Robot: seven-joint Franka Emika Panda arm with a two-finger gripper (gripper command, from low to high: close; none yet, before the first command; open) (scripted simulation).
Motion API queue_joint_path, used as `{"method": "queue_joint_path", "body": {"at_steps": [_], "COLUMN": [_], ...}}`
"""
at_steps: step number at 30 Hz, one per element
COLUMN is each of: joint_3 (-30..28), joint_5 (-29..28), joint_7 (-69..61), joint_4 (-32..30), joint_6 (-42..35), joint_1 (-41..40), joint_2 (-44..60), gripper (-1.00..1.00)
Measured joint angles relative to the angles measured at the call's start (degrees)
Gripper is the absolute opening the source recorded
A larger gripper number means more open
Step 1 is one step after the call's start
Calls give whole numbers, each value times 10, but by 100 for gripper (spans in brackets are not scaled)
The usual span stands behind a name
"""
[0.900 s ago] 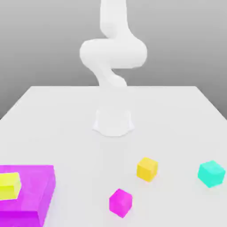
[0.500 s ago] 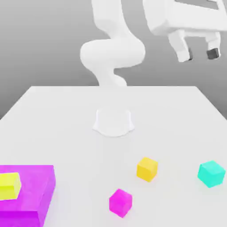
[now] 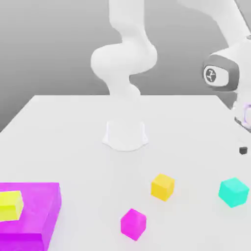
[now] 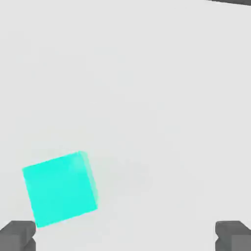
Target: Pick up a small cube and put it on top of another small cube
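The small teal cube (image 3: pixel 234 191) rests on the white table near the exterior view's right edge. An orange-yellow cube (image 3: pixel 163 187) and a magenta cube (image 3: pixel 133 224) lie apart from it toward the exterior view's left. My gripper (image 4: pixel 125 238) hangs above the table and is open, with nothing between its fingers. One dark fingertip (image 3: pixel 243 150) shows a little above the teal cube. In the hand view the teal cube (image 4: pixel 60 188) lies just ahead of one fingertip (image 4: pixel 17 235), off the midline between the two.
A large magenta block (image 3: pixel 34 215) sits at the front of the exterior view's left, with a yellow cube (image 3: pixel 10 205) on top. The arm's round base (image 3: pixel 125 135) stands mid-table. The table's right edge (image 3: pixel 235 117) runs close to the hand.
The arm has swung down from high up to the exterior view's right edge, bringing the open gripper low over the teal cube. No cube has moved.
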Motion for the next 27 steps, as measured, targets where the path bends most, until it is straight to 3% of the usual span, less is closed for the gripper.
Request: {"method": "queue_joint_path", "body": {"at_steps": [6,7,14,19,27], "joint_3": [-11,-13,-15,-6,-52], "joint_5": [-50,-52,-52,-40,-44], "joint_7": [-8,-7,-6,-16,-298], "joint_4": [5,9,9,-7,-115], "joint_6": [85,100,103,30,-20], "joint_1": [26,28,29,23,-63], "joint_2": [116,136,140,51,-104], "gripper": [0,-100,-100,-100,-100]}}
